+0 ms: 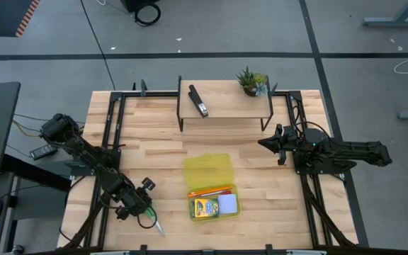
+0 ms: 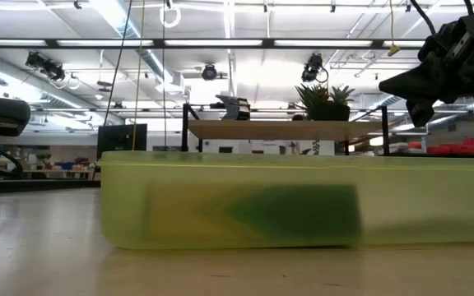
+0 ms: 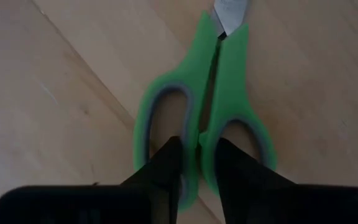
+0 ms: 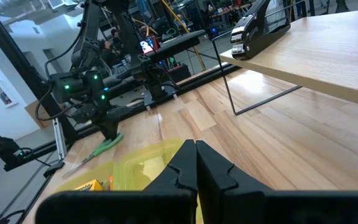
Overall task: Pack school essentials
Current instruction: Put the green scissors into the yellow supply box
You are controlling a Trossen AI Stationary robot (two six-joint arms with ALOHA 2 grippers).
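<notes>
The left gripper [image 1: 142, 210] is down near the front left corner of the pale wooden table [image 1: 154, 134], its dark fingers [image 3: 166, 163] clenched on the green-handled scissors [image 3: 202, 106]. The wrist view shows the two fingers pinching the narrow plastic bridge between the grey-lined finger loops, while the steel blades point away from the gripper. From above, the scissors [image 1: 154, 222] lie flat on the wood close to the front edge, blade tip towards that edge, just left of the translucent yellow plastic case [image 1: 210, 185].

That case sits open near the middle of the front edge, its lid folded back towards the table's centre. In its tray lie the yellow-green crayon box [image 1: 204, 207], the pale lavender-blue square notepad [image 1: 228, 205] just right of it, and thin orange pencils [image 1: 211, 190] along the tray's rear side. In the low view the case wall [image 2: 220, 205] fills the foreground.

The right gripper [image 1: 275, 144] hangs above the right side of the table, well apart from the case, fingers pressed together and holding nothing. At the rear edge a raised wooden shelf on thin black wire legs [image 1: 225, 103] carries a black stapler [image 1: 199, 101] and a small green potted plant [image 1: 252, 81].
</notes>
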